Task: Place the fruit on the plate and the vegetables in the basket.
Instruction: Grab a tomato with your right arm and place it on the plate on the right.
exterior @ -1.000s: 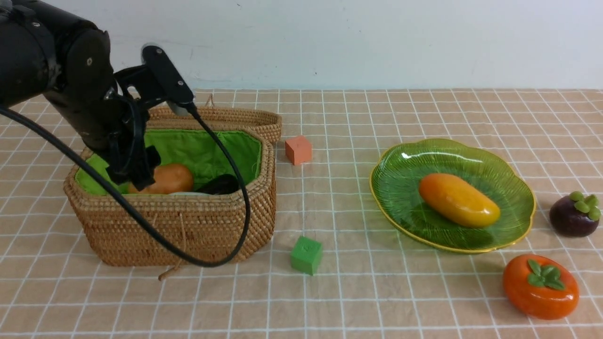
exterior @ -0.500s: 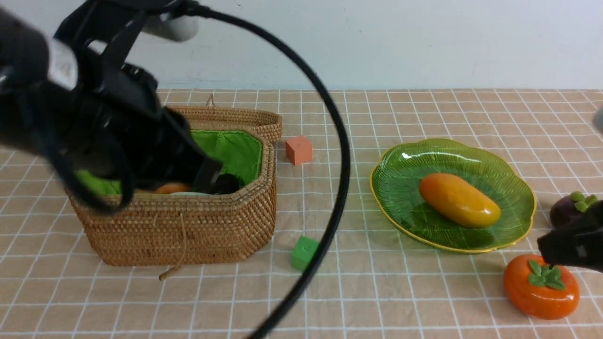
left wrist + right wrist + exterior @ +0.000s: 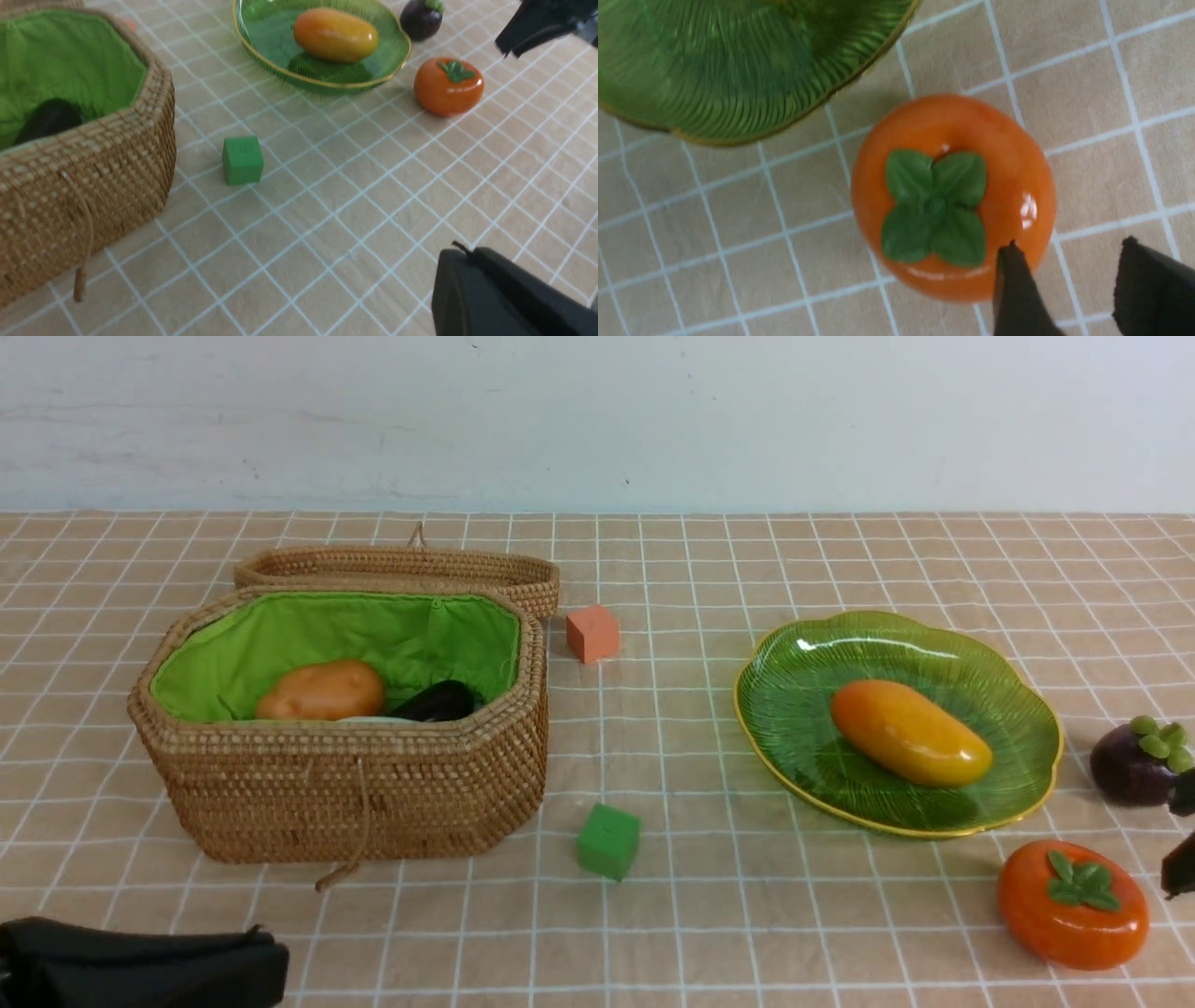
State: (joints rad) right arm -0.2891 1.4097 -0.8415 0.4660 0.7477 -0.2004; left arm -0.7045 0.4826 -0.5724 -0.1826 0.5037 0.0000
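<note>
— Where are we with the sorting?

— The vegetables look done to us. In the basket (image 3: 355,784) we see the potato (image 3: 322,691) and the eggplant (image 3: 437,702), with a pale sliver between them that we take for the radish (image 3: 373,719). The mango (image 3: 910,733) lies on the plate (image 3: 803,653). The persimmon (image 3: 1072,903) and the mangosteen (image 3: 1134,765) sit on the cloth (image 3: 691,915), near the plate's rim on our right.

— So the persimmon is the step in hand?

— We judge so. Our right gripper (image 3: 1069,247) hangs over it with its fingers apart. One fingertip (image 3: 1013,280) is above the fruit's edge and the other is above bare cloth. Next we would need to shift across until the fingers straddle the fruit, then come down, close, and carry it over the rim beside the mango.

— And our other arm?

— Our left gripper (image 3: 460,261) is pressed together and empty, raised at the near edge and well apart from the basket.

— What can't we make out?

— The basket wall hides nearly all of the radish. The front view cuts off our right gripper at its edge, and we cannot tell how high it sits above the persimmon.
</note>
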